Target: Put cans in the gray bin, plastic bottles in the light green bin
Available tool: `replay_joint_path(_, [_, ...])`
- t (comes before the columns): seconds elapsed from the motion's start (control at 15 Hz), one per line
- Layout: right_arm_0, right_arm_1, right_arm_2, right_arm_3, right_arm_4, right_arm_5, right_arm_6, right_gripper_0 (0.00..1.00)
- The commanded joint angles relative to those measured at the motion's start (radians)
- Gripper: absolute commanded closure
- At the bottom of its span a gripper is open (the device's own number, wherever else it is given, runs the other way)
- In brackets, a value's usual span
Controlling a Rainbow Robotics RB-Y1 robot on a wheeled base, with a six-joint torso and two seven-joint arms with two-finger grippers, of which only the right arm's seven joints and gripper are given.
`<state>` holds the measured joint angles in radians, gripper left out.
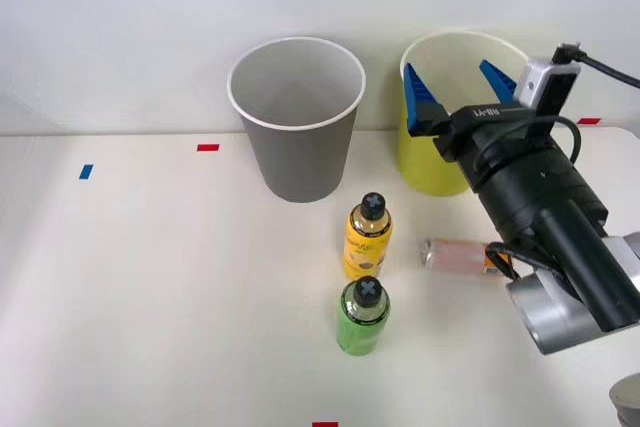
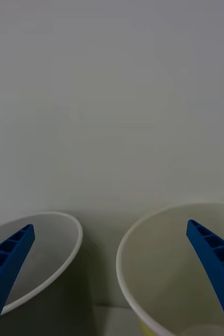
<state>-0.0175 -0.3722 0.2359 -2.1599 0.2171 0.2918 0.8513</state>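
On the white worktop (image 1: 150, 287), toward the back, the gray bin (image 1: 297, 137) stands upright: tall, round and tapered, gray outside with a white rim and a pale inside. In the right wrist view its rim (image 2: 64, 262) shows beside that of its neighbor. In front of it and slightly to the right stand the two plastic bottles, both stubby with black screw caps: the yellow-orange bottle (image 1: 366, 239), which carries a label, and just in front of that the bright green bottle (image 1: 361, 317). To their right the pale pink can (image 1: 455, 255) lies on its side, its orange end partly hidden behind the arm. Behind it, next to the gray bin, is the light green bin (image 1: 430, 162), yellow-green outside, white-rimmed and pale within (image 2: 164, 273). The right gripper (image 1: 460, 87) hovers over this bin's mouth with its blue ribbed fingers (image 2: 216, 262) spread wide and nothing between them. Small red and blue tape marks dot the worktop.
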Motion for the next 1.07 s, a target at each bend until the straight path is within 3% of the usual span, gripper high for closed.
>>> replay_joint_path(0.07, [0.094,0.076,-0.017,-0.005,0.084,-0.02,0.005,0.0])
replay_joint_path(0.33, [0.234,0.134,-0.046,-0.011,0.084,-0.091,0.006,0.0])
replay_joint_path(0.87, [0.521,0.11,-0.084,-0.015,0.039,-0.307,0.029,0.0])
replay_joint_path(1.07, [0.653,0.133,-0.095,-0.015,0.033,-0.408,0.213,0.0])
